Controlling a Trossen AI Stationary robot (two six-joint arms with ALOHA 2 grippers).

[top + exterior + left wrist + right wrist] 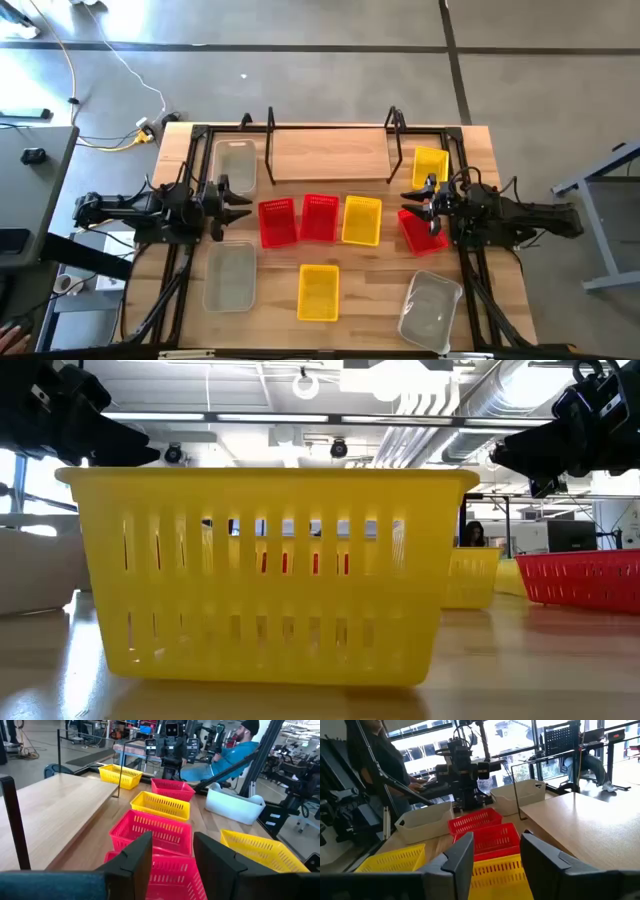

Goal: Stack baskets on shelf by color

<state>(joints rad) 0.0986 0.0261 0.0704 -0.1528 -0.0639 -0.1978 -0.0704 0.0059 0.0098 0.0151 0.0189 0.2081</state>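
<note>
Baskets lie scattered over the wooden surface [370, 290] before the empty shelf [330, 155]. Left end effector [238, 196] and right end effector [415, 208] hover, fingers narrowly apart. A person [235, 750] sits beyond.

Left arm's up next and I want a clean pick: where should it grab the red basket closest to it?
Take the red basket by the rim of its long side facing the left gripper, one finger inside, one outside. It sits upright and open-topped, and another red basket crowds its far long side. Come from above; the gripper is open and empty.
</note>
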